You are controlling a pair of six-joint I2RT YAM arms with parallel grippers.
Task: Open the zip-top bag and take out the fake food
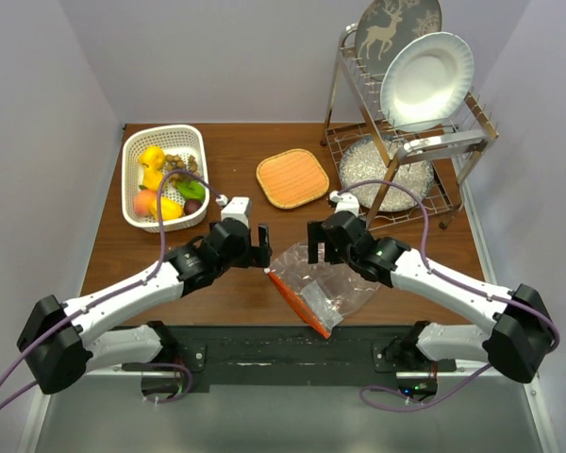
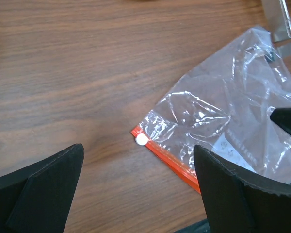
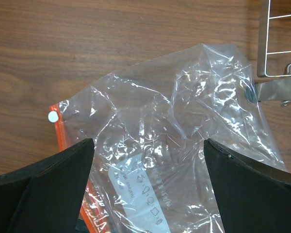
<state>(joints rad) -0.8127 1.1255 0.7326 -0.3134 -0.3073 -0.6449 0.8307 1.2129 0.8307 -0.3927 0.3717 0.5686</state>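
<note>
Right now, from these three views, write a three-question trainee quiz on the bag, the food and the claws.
1. True or false: the fake food lies in the white basket, not in the zip-top bag.
2. How do the left claw and right claw stand? A: both open, holding nothing. B: both shut on the bag. C: left shut on the bag, right open.
3. Fill in: the bag's zipper strip is coloured ____.
Key: 1 true; 2 A; 3 orange-red.
</note>
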